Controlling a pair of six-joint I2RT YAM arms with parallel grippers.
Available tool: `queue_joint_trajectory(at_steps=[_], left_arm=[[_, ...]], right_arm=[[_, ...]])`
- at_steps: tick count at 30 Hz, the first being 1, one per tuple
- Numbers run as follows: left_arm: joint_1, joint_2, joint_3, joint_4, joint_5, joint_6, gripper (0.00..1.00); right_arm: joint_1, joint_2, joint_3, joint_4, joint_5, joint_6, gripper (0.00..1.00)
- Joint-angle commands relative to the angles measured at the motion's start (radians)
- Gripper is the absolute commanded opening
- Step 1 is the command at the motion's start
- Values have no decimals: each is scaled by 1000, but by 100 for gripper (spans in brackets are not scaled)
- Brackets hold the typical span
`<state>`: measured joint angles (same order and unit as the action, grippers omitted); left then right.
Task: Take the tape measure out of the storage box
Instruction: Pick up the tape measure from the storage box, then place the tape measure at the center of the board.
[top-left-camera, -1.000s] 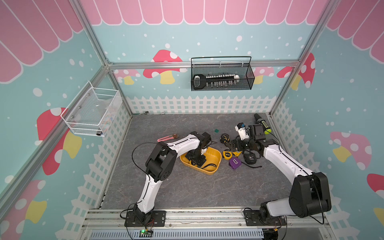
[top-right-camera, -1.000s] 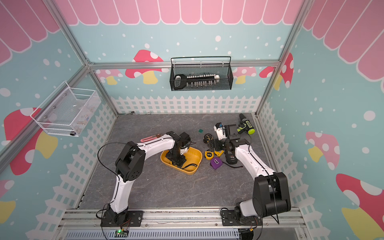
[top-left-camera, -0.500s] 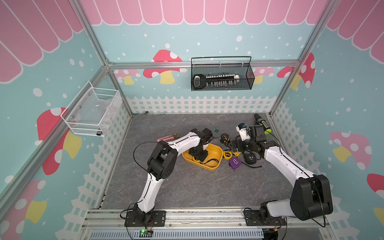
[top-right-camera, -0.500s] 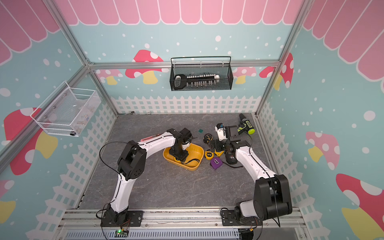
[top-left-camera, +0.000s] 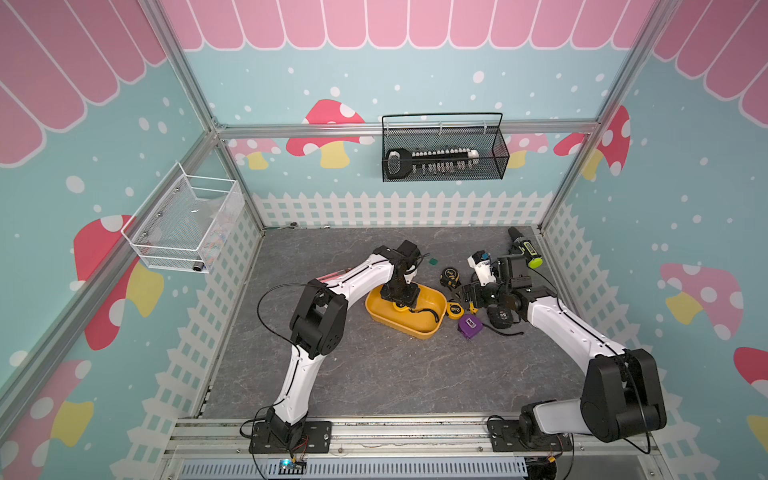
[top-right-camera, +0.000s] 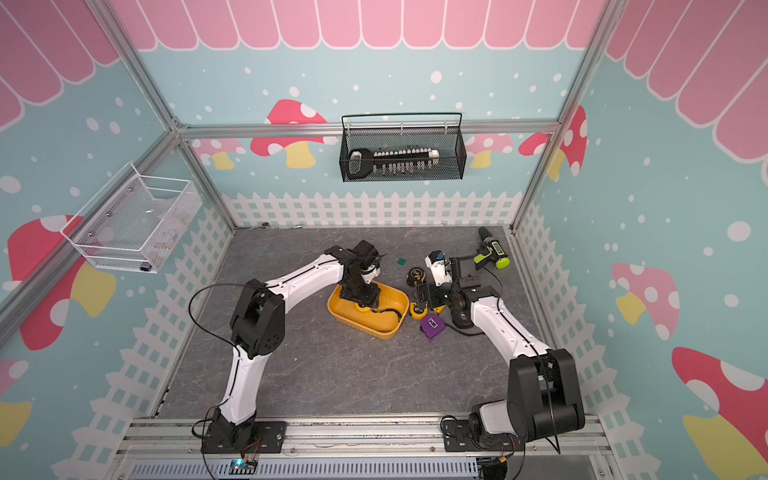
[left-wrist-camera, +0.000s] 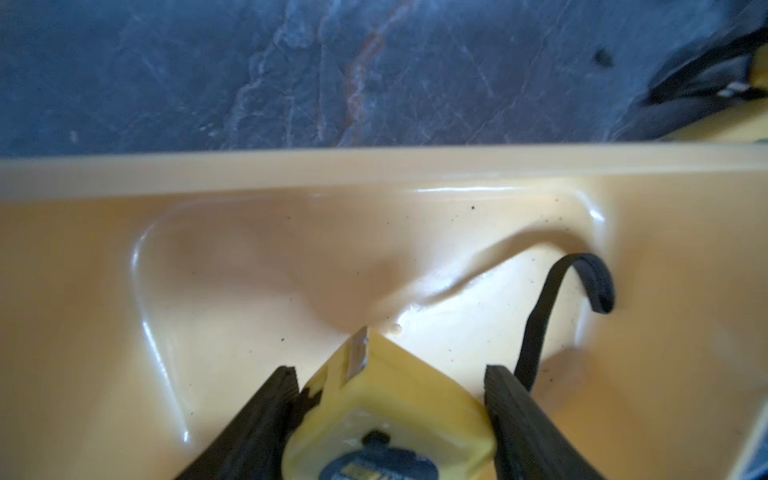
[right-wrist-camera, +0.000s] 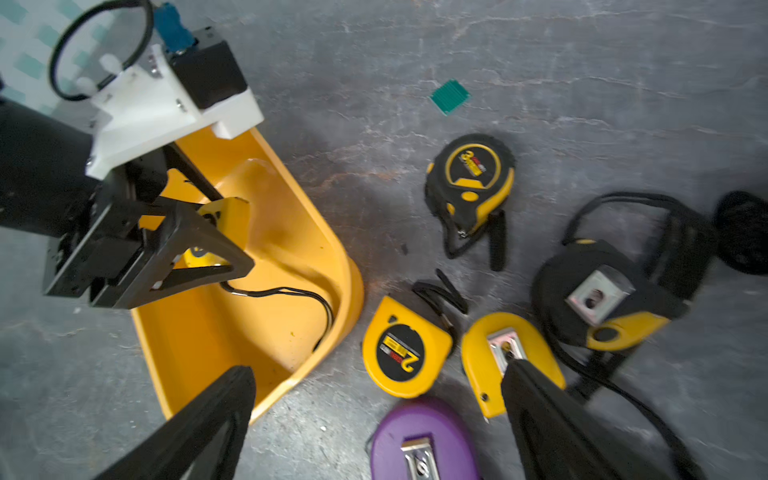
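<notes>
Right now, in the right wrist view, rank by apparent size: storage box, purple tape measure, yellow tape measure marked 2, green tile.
1. storage box
2. purple tape measure, yellow tape measure marked 2: alike; purple nearer and cut off, unranked
3. green tile

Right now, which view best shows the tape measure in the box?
Left wrist: tape measure close up, clamped by the left end effector. Right wrist: partly hidden behind its fingers. Both top views: a yellow speck.

Left wrist view: small yellow plastic tape measure (left-wrist-camera: 386, 419) cut off at the picture's edge, dial label blurred. Both top views: mostly hidden under the black left gripper (top-left-camera: 402, 301). Right wrist view: purple oval tape measure (right-wrist-camera: 432, 419) cut off.
</notes>
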<state>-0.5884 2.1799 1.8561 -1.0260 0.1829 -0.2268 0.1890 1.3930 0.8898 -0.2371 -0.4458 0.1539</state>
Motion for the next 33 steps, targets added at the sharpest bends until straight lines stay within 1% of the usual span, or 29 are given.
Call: queue_joint_trajectory(at_steps=[1, 3, 6, 11, 14, 19, 23, 25, 33], left_arm=[[45, -101, 12, 43, 134, -115, 47], [64, -129, -9, 79, 194, -168, 47], [75, -167, -33, 140, 245, -241, 48], [77, -206, -85, 244, 330, -349, 48], [78, -226, -104, 250, 321, -362, 48], [78, -248, -139, 273, 311, -377, 48], [77, -265, -153, 297, 311, -402, 48], [77, -274, -162, 310, 312, -417, 48], [76, -298, -188, 337, 323, -448, 49]], right_arm=[[1, 21, -57, 156, -219, 72, 98], [7, 30, -96, 245, -283, 115, 98], [41, 41, -159, 423, -328, 212, 98], [142, 64, -204, 650, -257, 312, 98], [198, 86, -188, 721, -200, 333, 97], [228, 160, -139, 799, -174, 402, 96], [243, 222, -139, 913, -121, 493, 91], [249, 245, -137, 951, -87, 531, 86], [275, 330, -119, 1131, -33, 629, 67]])
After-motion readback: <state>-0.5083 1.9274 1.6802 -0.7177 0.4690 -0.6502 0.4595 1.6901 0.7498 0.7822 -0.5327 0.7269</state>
